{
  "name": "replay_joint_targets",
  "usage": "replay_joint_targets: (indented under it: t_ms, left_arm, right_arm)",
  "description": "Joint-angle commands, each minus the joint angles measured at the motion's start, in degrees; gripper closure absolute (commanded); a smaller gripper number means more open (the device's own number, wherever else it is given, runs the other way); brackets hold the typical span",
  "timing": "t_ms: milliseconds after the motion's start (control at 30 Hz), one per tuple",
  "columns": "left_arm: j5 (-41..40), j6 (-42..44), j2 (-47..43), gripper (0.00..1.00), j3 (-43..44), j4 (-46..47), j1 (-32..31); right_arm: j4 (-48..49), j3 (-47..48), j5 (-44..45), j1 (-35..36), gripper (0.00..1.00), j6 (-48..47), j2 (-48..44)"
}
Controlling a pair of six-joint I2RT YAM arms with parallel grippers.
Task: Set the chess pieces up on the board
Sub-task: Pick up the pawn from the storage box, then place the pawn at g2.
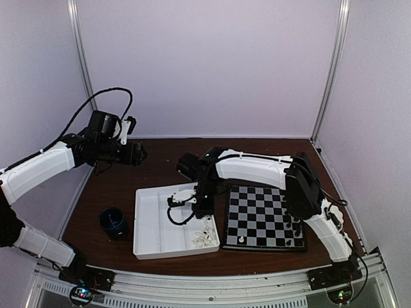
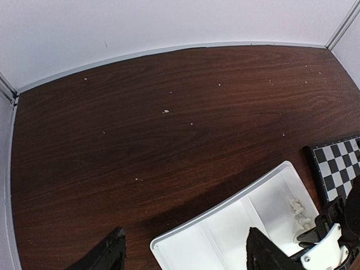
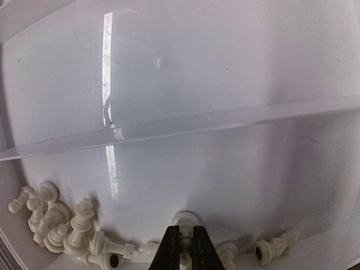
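My right pincer [image 3: 184,233] is squeezed tight on a white piece [image 3: 184,217] in the tray [image 3: 225,67], at 9 o'clock from the board [image 1: 263,215]. I should lift straight up, slowly, so its neighbours [image 3: 271,247] don't get dragged.

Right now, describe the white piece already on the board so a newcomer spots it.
Find the checkered chessboard right of the white tray. Along its near edge, close to the tray-side corner, stands one white chess piece. Unlike the white pieces heaped in the tray, it stands on a board square.
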Motion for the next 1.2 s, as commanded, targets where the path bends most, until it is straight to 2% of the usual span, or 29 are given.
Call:
replay_joint_targets:
  t_ms: [0,167,467,600,767,1167]
  left_arm:
    - [0.8,0.2,-0.4,0.27,1.9,1.2,0.3]
    - [0.8,0.1,0.1,0.27,2.0,1.1,0.3]
    - [2.6,0.3,0.6,0.27,2.1,0.9,0.4]
    - [2.6,0.3,1.0,0.27,2.1,0.9,0.5]
    - [2.9,0.1,1.4,0.27,2.2,0.8,0.6]
    - [2.3,0.4,1.1,0.27,2.2,0.7,0.7]
  right_arm:
    - [-1.6,0.8,-0.6,-0.4,1.0,0.2,-5.0]
    - [0.1,-6.6,0.9,-0.5,1.0,-0.5,-13.2]
    - [6.1,-31.7,2.8,-1.6,1.0,-1.5,-31.0]
    - [7.4,-39.2,3.0,-1.8,1.0,-1.5,-33.6]
    - [9.3,-43.7,3.6,-1.8,1.0,-1.3,-34.0]
    - [10.5,-45.1,5.4,-1.8,1.0,-1.2,-31.4]
